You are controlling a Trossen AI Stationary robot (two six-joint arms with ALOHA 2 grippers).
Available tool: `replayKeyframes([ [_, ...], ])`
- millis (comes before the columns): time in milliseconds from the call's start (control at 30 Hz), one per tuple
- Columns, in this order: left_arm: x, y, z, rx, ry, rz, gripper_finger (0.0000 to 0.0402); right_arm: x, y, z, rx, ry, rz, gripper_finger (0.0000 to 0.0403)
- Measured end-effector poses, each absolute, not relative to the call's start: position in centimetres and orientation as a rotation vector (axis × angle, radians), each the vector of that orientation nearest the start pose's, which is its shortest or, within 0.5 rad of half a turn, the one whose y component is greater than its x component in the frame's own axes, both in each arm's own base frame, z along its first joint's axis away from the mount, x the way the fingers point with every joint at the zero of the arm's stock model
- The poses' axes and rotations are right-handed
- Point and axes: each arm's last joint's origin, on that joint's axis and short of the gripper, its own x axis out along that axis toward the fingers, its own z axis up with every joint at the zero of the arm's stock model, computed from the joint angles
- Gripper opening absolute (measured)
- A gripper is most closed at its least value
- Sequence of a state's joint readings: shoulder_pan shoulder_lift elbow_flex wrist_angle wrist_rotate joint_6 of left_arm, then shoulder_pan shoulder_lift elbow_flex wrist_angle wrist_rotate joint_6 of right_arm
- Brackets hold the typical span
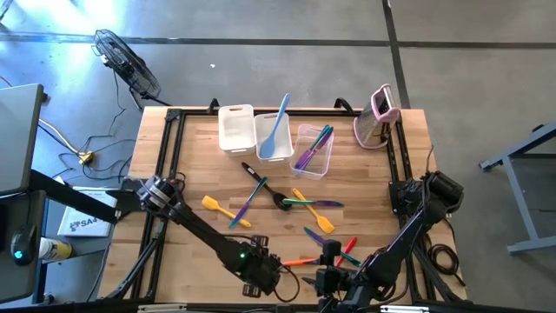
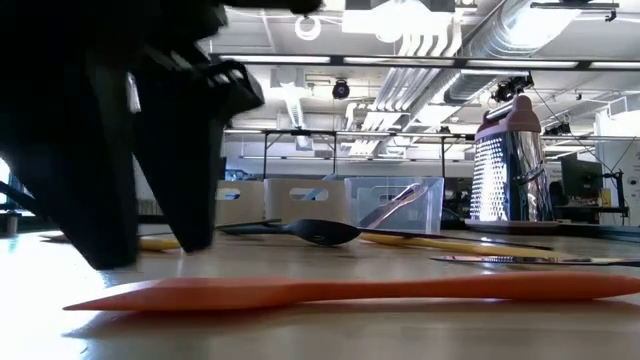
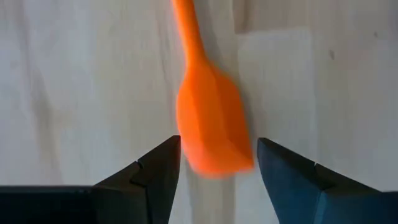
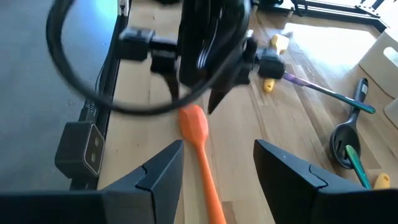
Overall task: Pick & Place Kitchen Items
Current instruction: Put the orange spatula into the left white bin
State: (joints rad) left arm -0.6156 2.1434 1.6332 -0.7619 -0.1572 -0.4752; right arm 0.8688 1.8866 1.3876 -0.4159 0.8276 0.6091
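Two of my grippers hang low over the near edge of the table (image 1: 174, 165), both trained on one orange spatula (image 1: 300, 261) lying flat on the wood.

My left gripper (image 3: 217, 171) sits just above the spatula's broad blade, fingers (image 3: 155, 171) apart with the blade between them and nothing gripped. From across, my right wrist view shows that same gripper poised right over the blade end. My right gripper (image 4: 217, 165) is close by over the handle, its fingers also spread and empty, the handle running between them.

I judge this to be the pick step: the spatula is not yet lifted and has still to go to one of the tubs. The next move, as I read it, calls for lowering my left fingers until they straddle the blade or slim neck, then closing. The spatula lies very flat, so the tips must come nearly to the wood.

Room is tight here. Both my wrists crowd the same corner near the table's front edge, and red and green utensils (image 1: 349, 252) lie just beside the handle. Farther in, the yellow spatulas and the black spoon (image 1: 280, 200) lie among other utensils, and three tubs (image 1: 236, 129) sit side by side at the back.
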Motion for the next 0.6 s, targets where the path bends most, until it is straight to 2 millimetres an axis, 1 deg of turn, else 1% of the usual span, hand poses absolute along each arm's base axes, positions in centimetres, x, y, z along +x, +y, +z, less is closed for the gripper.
replayKeyframes([
  [100,36.1,-24.9,15.3,0.088,1.237,-0.087,0.0207,27.4,29.1,22.1,-0.095,0.577,-0.142,0.0188],
  [300,36.3,-25.0,14.1,0.104,1.253,-0.088,0.0207,27.4,29.1,22.1,-0.098,0.578,-0.143,0.0188],
  [400,36.6,-24.9,13.4,0.139,1.262,-0.110,0.0207,27.5,29.0,22.0,-0.103,0.580,-0.147,0.0188],
  [500,37.1,-24.4,12.4,0.098,1.312,-0.148,0.0207,27.6,28.9,22.0,-0.103,0.582,-0.151,0.0188],
  [600,37.5,-24.0,11.6,0.053,1.348,-0.172,0.0191,27.6,28.8,22.0,-0.108,0.585,-0.153,0.0188],
])
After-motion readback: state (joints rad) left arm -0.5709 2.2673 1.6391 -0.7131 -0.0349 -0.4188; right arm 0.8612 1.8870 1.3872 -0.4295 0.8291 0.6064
